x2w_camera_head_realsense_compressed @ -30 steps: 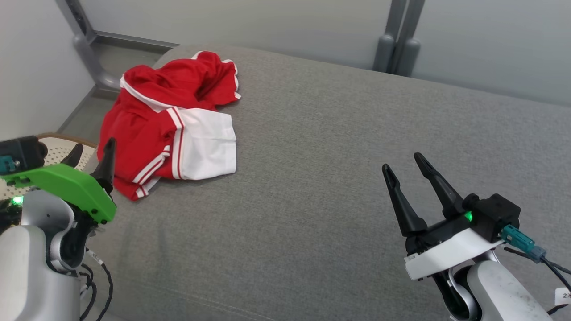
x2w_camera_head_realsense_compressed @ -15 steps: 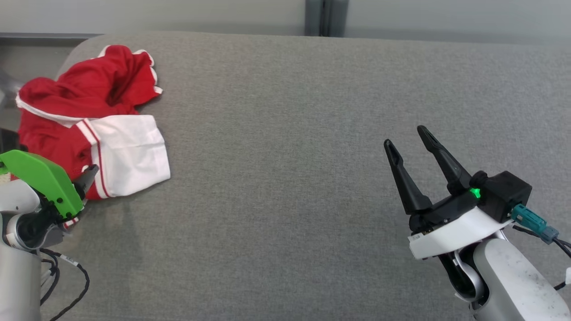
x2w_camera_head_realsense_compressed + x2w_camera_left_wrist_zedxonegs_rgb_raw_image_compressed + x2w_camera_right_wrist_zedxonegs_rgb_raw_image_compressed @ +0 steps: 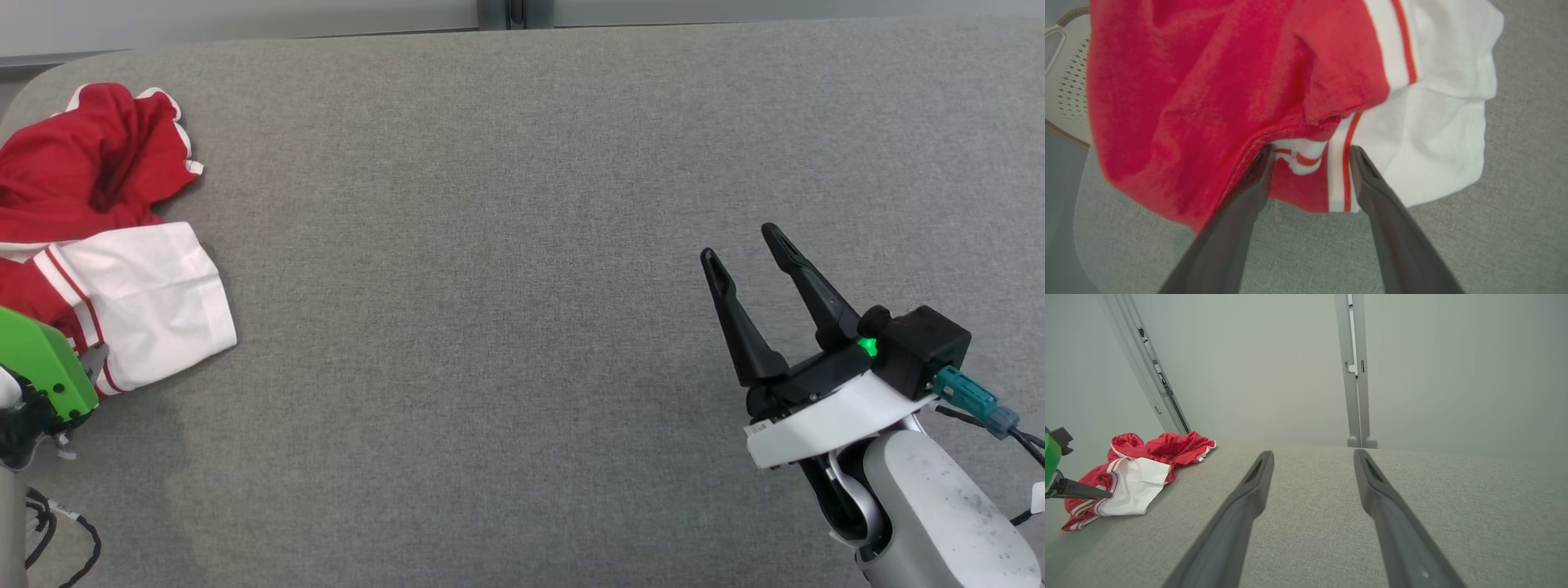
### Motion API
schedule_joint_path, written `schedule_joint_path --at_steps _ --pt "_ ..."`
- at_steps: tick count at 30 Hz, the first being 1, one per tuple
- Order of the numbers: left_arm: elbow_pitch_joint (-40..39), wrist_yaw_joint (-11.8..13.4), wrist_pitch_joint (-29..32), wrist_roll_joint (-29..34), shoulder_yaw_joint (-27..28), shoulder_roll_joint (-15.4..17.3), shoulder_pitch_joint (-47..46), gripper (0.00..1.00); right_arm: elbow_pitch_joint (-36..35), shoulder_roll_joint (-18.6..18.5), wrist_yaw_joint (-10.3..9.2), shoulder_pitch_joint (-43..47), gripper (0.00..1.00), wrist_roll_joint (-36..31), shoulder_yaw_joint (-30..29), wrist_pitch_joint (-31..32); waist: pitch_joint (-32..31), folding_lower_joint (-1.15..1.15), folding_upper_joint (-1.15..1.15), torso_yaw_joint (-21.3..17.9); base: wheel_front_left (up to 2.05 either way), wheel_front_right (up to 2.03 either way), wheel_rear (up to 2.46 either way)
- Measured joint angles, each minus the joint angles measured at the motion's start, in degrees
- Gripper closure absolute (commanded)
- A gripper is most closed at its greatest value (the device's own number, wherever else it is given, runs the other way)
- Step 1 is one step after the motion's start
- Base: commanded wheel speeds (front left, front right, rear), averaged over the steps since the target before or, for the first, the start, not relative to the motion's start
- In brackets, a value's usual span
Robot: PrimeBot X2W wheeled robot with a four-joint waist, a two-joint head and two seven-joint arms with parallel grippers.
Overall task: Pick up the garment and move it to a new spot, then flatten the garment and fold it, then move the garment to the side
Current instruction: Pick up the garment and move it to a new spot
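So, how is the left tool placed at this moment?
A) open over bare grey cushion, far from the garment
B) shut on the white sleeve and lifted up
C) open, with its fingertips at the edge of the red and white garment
C: the left wrist view shows the left tool open, its tips at the edge of the garment.

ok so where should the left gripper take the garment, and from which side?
I'd take the bunched striped hem at the near edge of the garment, where red folds over white. Come from the robot's side, low over the grey cushion: the left gripper straddles that raised fold, jaws open.
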Motion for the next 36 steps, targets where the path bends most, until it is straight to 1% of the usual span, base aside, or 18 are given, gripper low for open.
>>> schedule_joint_path --at_steps 1,2,3,4,5,6,7,14,19,21,26,30,32,36 --pt "0.85 -0.02 -0.43 0.07 -0.3 -0.01 -0.51 0.29 0.14 0.0 0.0 -0.01 0.0 0.0 0.19 0.0 -0.07 0.0 0.0 0.1 0.0 0.0 0.0" --pt "1.6 -0.12 -0.79 0.15 -0.55 -0.07 -0.8 0.24 0.26 0.01 0.0 -0.02 0.0 0.0 0.32 0.0 -0.13 0.0 0.0 0.2 0.0 0.0 0.0" --pt "2.33 -0.18 -1.54 0.49 -0.89 -0.07 -1.03 0.28 0.36 0.0 0.0 -0.07 0.0 0.0 0.46 0.0 -0.18 0.0 0.0 0.33 0.0 0.0 0.0" --pt "3.08 -0.2 -2.16 0.75 -1.25 -0.05 -1.32 0.46 0.44 0.01 0.0 -0.24 0.0 0.0 0.59 0.0 -0.2 0.0 0.0 0.44 0.0 0.0 0.0" --pt "3.81 -0.26 -2.68 0.84 -1.59 -0.07 -1.71 0.55 0.46 0.0 0.0 -0.42 0.0 0.0 0.78 0.0 -0.22 0.0 0.0 0.53 0.0 0.0 0.0" --pt "4.32 -0.36 -3.05 0.84 -1.81 -0.09 -2.07 0.76 0.49 -0.02 0.0 -0.52 0.0 0.0 0.97 0.0 -0.23 0.0 0.0 0.58 0.0 0.0 0.0" --pt "4.92 -0.45 -3.47 0.8 -1.98 -0.16 -2.47 1.0 0.54 -0.03 0.0 -0.57 0.0 0.0 1.08 0.0 -0.24 0.0 0.0 0.64 0.0 0.0 0.0" --pt "7.46 -0.69 -4.54 -0.24 -4.15 -0.42 -3.83 1.0 1.29 -0.37 0.0 -0.55 0.0 0.11 1.2 0.0 -0.99 0.0 0.0 1.06 0.0 0.0 0.0" --pt "4.66 -0.7 -5.2 -1.34 -8.04 0.29 -3.88 1.0 1.9 0.67 0.0 0.2 0.0 0.15 1.14 0.0 -2.66 0.0 0.0 1.3 0.0 0.0 0.0" --pt "2.36 -0.73 -5.21 -2.57 -10.11 1.11 -3.88 1.0 2.24 1.04 0.0 1.03 0.0 0.18 1.13 0.0 -3.75 0.0 0.0 1.42 0.0 0.0 0.0" --pt "-4.1 -0.75 -4.05 -3.54 -16.35 4.92 -3.78 1.0 3.39 1.96 0.0 3.28 0.0 0.35 0.82 0.01 -6.9 0.0 0.0 1.57 0.0 0.0 0.0" --pt "-11.91 -0.76 -2.65 -5.81 -20.9 7.4 -3.77 1.0 3.97 3.11 0.0 4.95 0.0 0.22 0.16 0.0 -9.99 0.0 0.0 1.46 0.0 0.0 0.0" --pt "-16.23 -0.76 -2.31 -5.89 -22.99 8.8 -4.27 1.0 4.08 3.79 0.0 5.73 0.0 0.05 0.0 0.0 -11.61 0.0 0.0 1.29 0.0 0.0 0.0" --pt "-23.85 -0.76 -0.94 -6.51 -25.28 9.85 -6.13 1.0 4.15 4.28 0.0 5.68 0.0 -0.16 -0.15 0.0 -13.75 0.0 0.0 0.46 0.0 0.0 0.0"
